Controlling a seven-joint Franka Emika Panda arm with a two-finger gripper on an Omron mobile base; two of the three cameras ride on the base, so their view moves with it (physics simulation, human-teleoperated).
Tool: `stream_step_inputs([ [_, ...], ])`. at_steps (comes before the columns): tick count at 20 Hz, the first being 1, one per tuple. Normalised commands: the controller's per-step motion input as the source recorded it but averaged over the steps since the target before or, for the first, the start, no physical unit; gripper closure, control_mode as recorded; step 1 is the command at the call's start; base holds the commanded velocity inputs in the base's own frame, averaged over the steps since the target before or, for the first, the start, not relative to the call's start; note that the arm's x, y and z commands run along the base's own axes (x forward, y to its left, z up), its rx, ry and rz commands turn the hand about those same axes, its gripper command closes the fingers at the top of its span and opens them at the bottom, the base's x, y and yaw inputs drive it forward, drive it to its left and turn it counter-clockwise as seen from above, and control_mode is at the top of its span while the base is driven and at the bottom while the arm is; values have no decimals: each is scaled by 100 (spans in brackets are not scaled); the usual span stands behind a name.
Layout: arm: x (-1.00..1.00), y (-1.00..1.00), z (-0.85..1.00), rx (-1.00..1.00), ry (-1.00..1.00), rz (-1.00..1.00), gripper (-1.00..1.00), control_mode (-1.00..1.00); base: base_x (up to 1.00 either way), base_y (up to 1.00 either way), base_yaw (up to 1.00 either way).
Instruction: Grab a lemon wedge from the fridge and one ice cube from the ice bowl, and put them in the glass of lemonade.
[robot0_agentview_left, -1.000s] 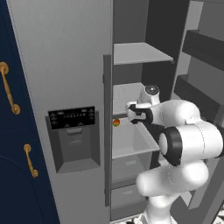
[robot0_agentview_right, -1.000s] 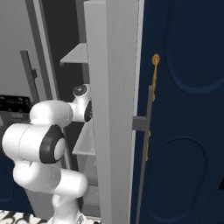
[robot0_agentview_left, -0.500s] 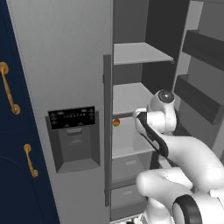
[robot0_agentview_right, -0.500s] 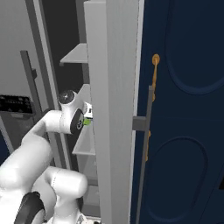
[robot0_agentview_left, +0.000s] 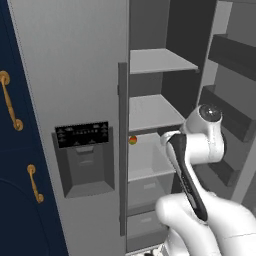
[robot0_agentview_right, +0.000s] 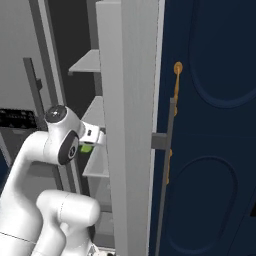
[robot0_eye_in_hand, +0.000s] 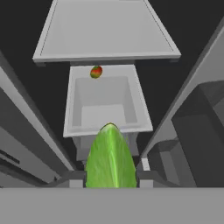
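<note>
Left base view faces fridge (robot0_agentview_left: 70, 75) from behind-left; right base view from behind-right, past open door; both share shelves. Hand view looks close into interior.

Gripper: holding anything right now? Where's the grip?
Yes. The gripper holds the lemon wedge, pinched across its sides near one end, the tip pointing out toward the fridge shelves.

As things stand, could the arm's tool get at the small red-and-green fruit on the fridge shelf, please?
Probably not yet: the tool is shut on the lemon wedge, so it has no free grip. The path itself looks open, as the red-and-green fruit sits unobstructed on its shelf.
</note>
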Motion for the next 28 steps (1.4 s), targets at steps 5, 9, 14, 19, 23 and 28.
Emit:
stream_step_inputs([
  [5, -100, 8, 19, 0, 0, 8, 100, -100, 0, 0, 0],
  [9, -99, 27, 3, -1, 0, 10, 100, -100, 0, 0, 0],
  [14, 0, 0, 0, 0, 0, 0, 100, 100, -89, 82, 30],
  [19, 0, 0, 0, 0, 0, 0, 100, 100, -28, 98, 62],
  [23, 0, 0, 0, 0, 0, 0, 100, 100, 4, 68, 72],
  [28, 0, 0, 0, 0, 0, 0, 100, 100, 29, 44, 72],
])
